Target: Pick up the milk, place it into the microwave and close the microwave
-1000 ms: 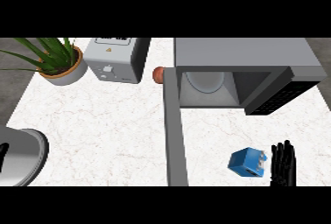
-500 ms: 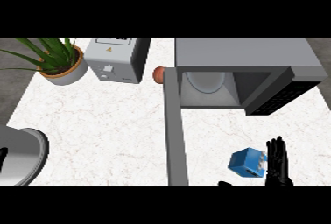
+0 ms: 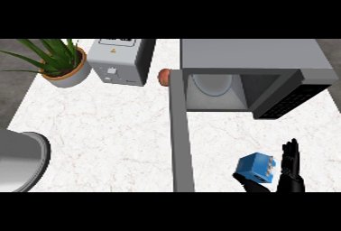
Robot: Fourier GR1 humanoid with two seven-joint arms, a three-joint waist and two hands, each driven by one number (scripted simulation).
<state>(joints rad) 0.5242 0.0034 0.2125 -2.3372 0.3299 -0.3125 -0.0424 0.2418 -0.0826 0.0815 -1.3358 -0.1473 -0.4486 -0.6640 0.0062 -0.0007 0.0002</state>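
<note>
The right robot hand has moved forward slightly since a moment ago and now cups the milk, thumb under its near edge and fingers up its right side. The carton stays on the bench at near right, beside the open door. The microwave gapes beyond. Lifting seems next. The left hand is unseen.

Not much to read here, honestly. The boxy grey metal toaster, sitting well away from the black right hand toward the far left, is showing a small yellow warning-type sign on its top, but whatever's on it is too small to make out. The small blue milk carton touching that hand is showing a pale face with no legible lettering.
</note>
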